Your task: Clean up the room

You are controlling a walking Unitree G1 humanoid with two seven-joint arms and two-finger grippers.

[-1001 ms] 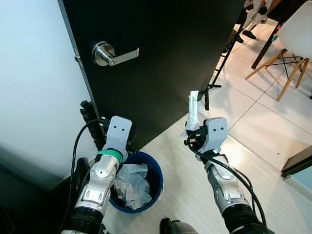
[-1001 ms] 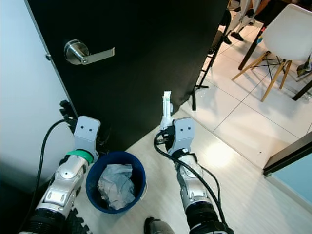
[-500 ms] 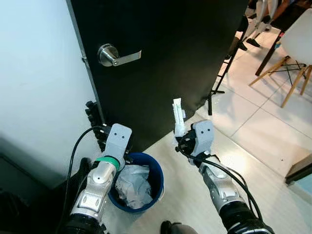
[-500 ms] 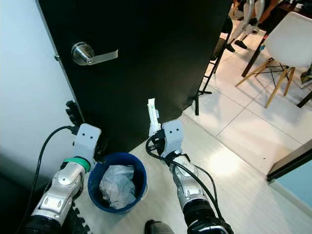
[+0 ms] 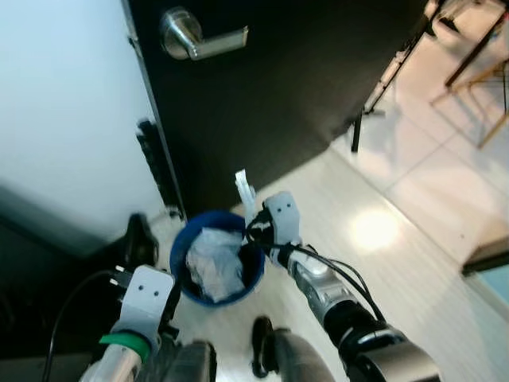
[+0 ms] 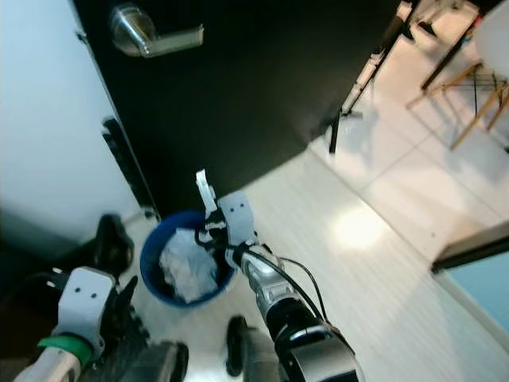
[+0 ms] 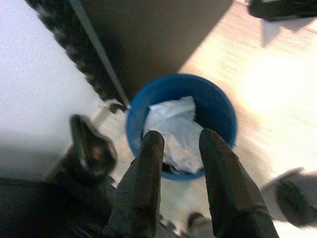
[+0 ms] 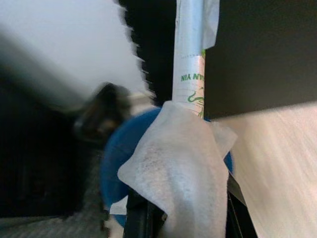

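Note:
A round blue bin (image 5: 181, 253) with crumpled white paper (image 5: 211, 267) inside stands on the floor at the foot of the black door. My right gripper (image 5: 251, 228) is at the bin's right rim. It is shut on a long white wrapper with green print (image 8: 190, 74) and a white tissue (image 8: 173, 173), which stick up over the bin's edge. My left gripper (image 7: 181, 139) is drawn back low on the left, beside the bin (image 7: 218, 106). It is open, with nothing between its fingers (image 7: 148, 163).
A black door (image 5: 302, 79) with a silver lever handle (image 5: 203, 36) rises behind the bin, and a white wall (image 5: 64, 103) is to its left. A dark shoe-like thing (image 5: 141, 237) lies left of the bin. Pale floor (image 5: 398, 231) and wooden chair legs (image 5: 477, 72) lie to the right.
The view has tipped down and blurred. My right gripper carried the wrapper left and down to the bin's rim. My left arm dropped back toward the lower left.

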